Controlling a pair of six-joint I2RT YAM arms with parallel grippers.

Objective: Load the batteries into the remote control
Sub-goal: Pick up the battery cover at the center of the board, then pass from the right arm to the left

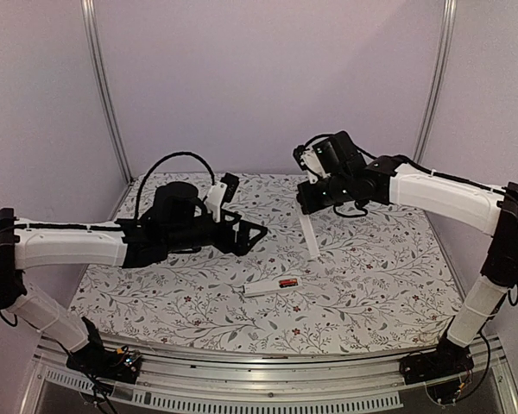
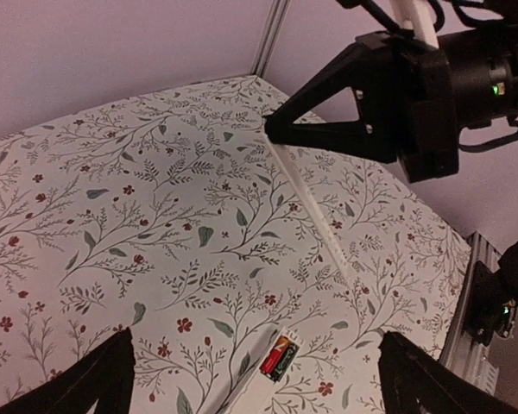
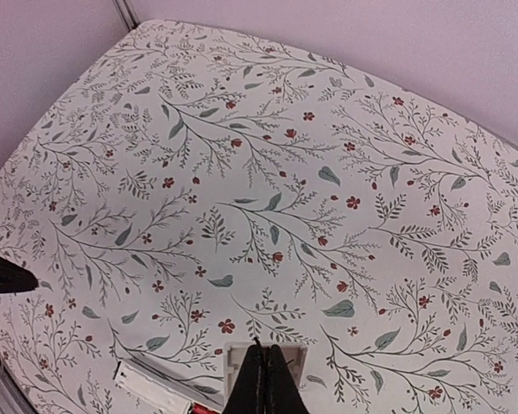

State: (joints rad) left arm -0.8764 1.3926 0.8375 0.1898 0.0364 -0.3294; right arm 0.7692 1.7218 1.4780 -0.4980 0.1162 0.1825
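The white remote control (image 1: pixel 263 289) lies flat near the table's front middle. Two batteries (image 1: pixel 287 283) sit side by side in the open compartment at its right end. In the left wrist view the batteries (image 2: pixel 279 356) show one red and one dark, within the remote control (image 2: pixel 242 392). My left gripper (image 1: pixel 246 207) hovers open behind and to the left of the remote, its fingers (image 2: pixel 95 379) wide apart with nothing between them. My right gripper (image 1: pixel 304 207) is shut on a thin white cover strip (image 1: pixel 312 237), which slants down above the table. The strip's end (image 3: pixel 237 358) shows around the shut fingertips (image 3: pixel 263 384).
The floral tablecloth (image 1: pixel 371 267) covers the table. Purple walls and two metal posts (image 1: pixel 104 86) close in the back. A metal rail (image 1: pixel 268 384) runs along the near edge by the arm bases. The left gripper's fingertip (image 3: pixel 4 276) shows at the right wrist view's left edge.
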